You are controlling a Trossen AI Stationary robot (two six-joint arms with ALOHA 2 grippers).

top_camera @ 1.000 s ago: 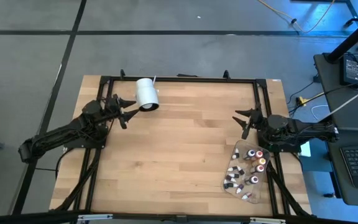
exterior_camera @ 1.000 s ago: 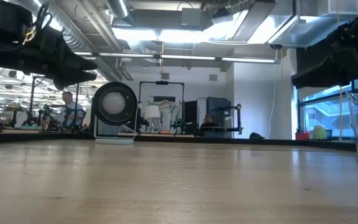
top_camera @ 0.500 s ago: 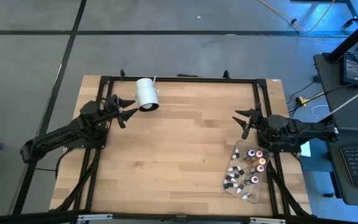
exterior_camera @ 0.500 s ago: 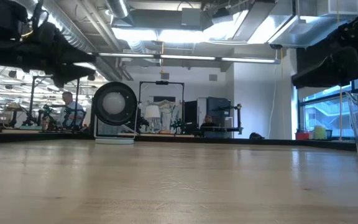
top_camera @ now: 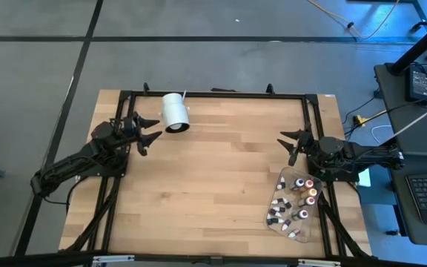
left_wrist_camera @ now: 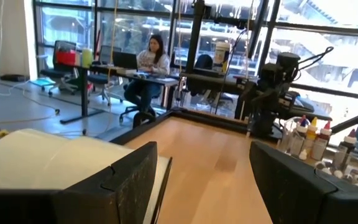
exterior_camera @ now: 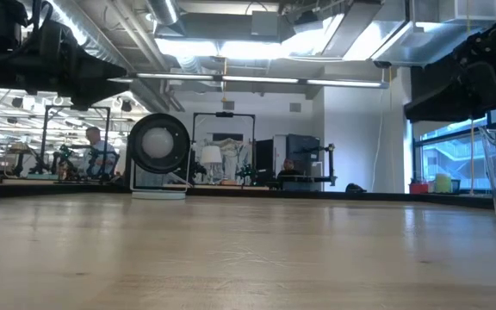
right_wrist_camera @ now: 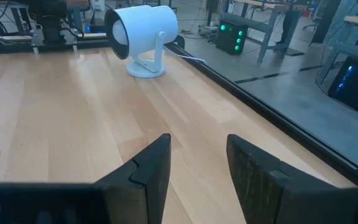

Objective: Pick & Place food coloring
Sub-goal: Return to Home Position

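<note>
Backing off now: the left gripper (top_camera: 150, 135) is easing away from the white cylinder (top_camera: 175, 112), which is sitting just ahead of its fingers (left_wrist_camera: 129, 180), while the right gripper (top_camera: 285, 147) is holding its spot. Looks like the homing step is running, with the food coloring (top_camera: 295, 202) resting in the transparent bin (top_camera: 282, 175), close beside the right fingers (right_wrist_camera: 148, 168). Both pairs are standing apart, gripping and touching nothing; next I'd expect the arms to be staying where they are, clear of bin and cylinder

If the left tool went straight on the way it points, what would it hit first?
Likely the white cylinder: the left tool points out over the table, with the cylinder just ahead of its fingers. Far across, the right arm stands roughly in line.
</note>
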